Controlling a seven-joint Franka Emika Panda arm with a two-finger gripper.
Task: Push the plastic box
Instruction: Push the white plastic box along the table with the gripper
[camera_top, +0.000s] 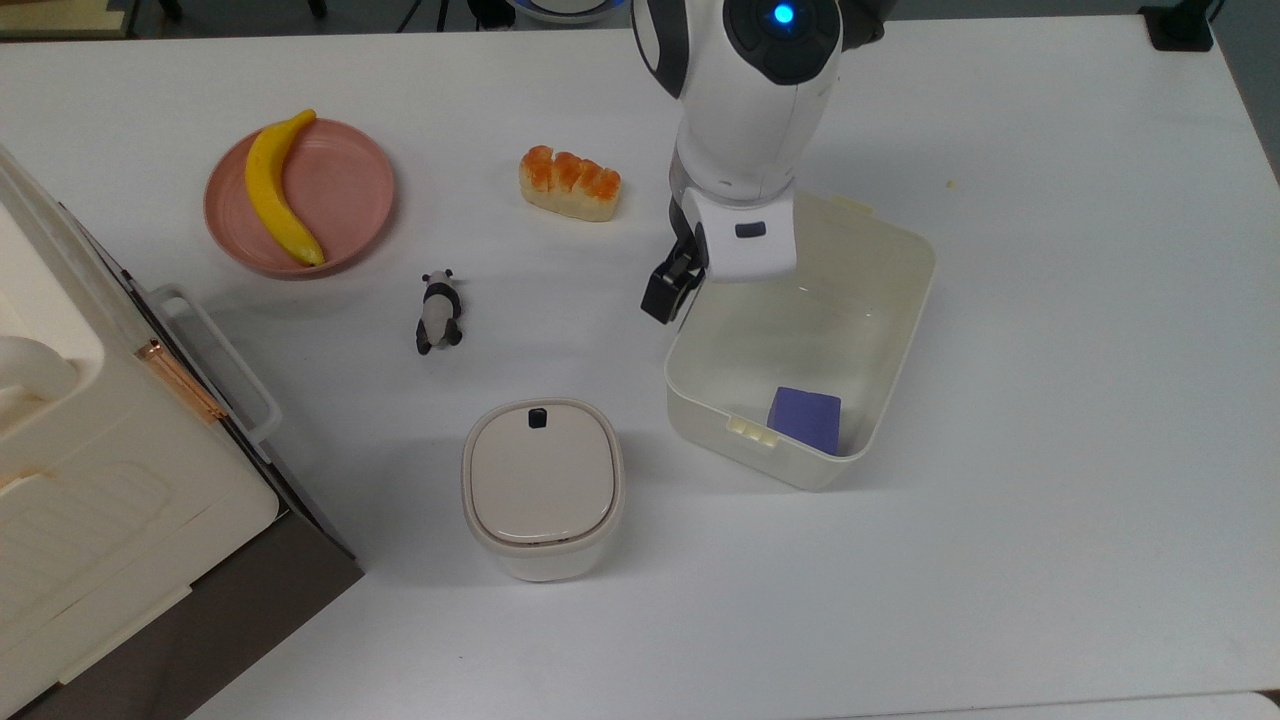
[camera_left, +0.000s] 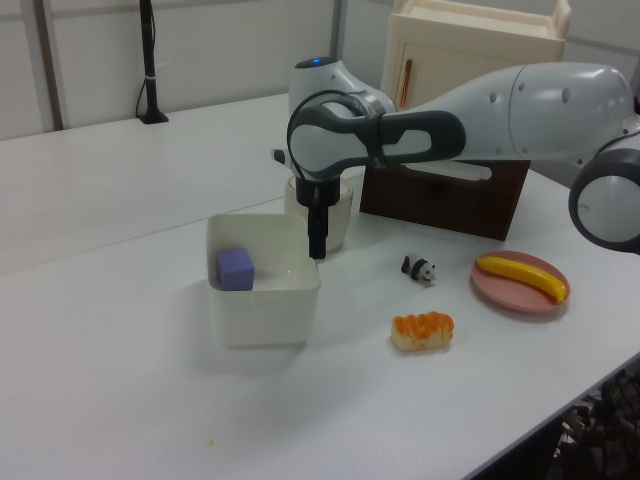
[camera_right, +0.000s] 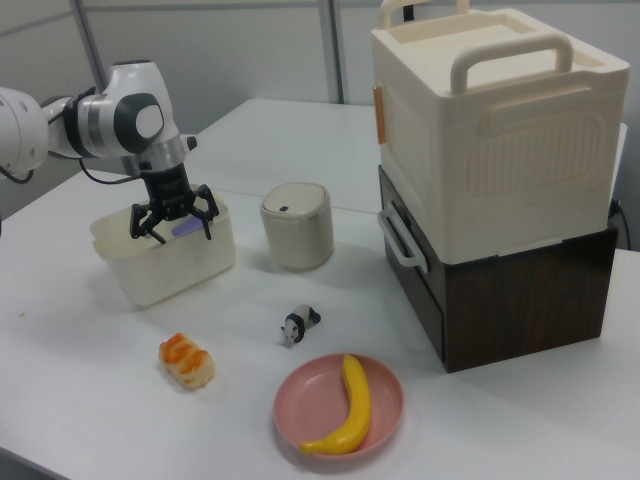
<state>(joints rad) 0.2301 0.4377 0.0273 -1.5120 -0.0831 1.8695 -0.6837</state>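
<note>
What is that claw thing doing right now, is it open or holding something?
Gripper: fingers spread open, holding nothing, at the long wall of the plastic box.

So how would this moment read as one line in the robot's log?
task: push box | gripper: open, at box wall | in box: purple cube | phase: contact, unconfirmed

The white arm reaches in from the upper edge of the top view, its last joint pointing straight down with a blue light glowing on top. The pincer (camera_top: 668, 296) (camera_left: 317, 243) (camera_right: 172, 222) hangs vertical at the wrist's end. In the right view its two dark fingers (camera_right: 141, 226) are spread wide apart with nothing between them. In the left view the arm stretches in horizontally from the left view's right.
</note>
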